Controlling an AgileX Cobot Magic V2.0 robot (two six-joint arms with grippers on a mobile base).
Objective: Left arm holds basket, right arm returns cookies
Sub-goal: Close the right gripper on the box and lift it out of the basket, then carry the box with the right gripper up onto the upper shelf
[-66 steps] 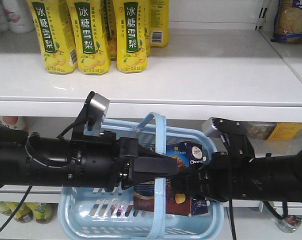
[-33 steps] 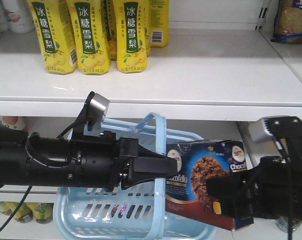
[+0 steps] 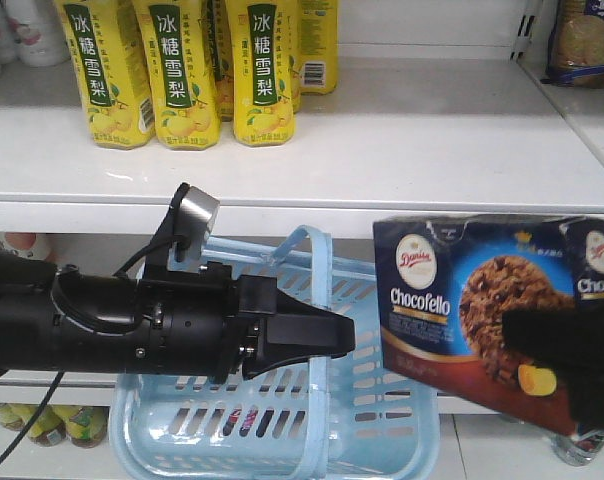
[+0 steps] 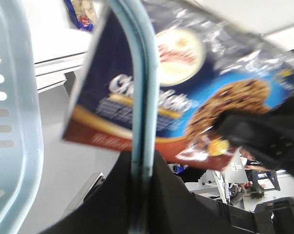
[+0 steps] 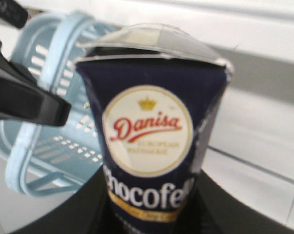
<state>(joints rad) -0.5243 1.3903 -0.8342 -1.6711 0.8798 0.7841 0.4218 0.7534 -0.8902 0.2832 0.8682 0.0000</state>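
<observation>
Cookie box (image 3: 452, 290) is now out of the basket (image 3: 382, 440), lifted up and to the right, in the air just off its right rim and below the front edge of the shelf (image 3: 402, 150). Extraction looks done; shelving is still to do. Right claw (image 3: 562, 360) is clamped across the box's lower right end, and left claw (image 3: 317, 335) is pinched closed on the basket handle (image 3: 320, 270).

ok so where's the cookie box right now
In the front view the cookie box is at the right, outside the basket beside its right rim, gripped by the right gripper near the white shelf edge.
</observation>
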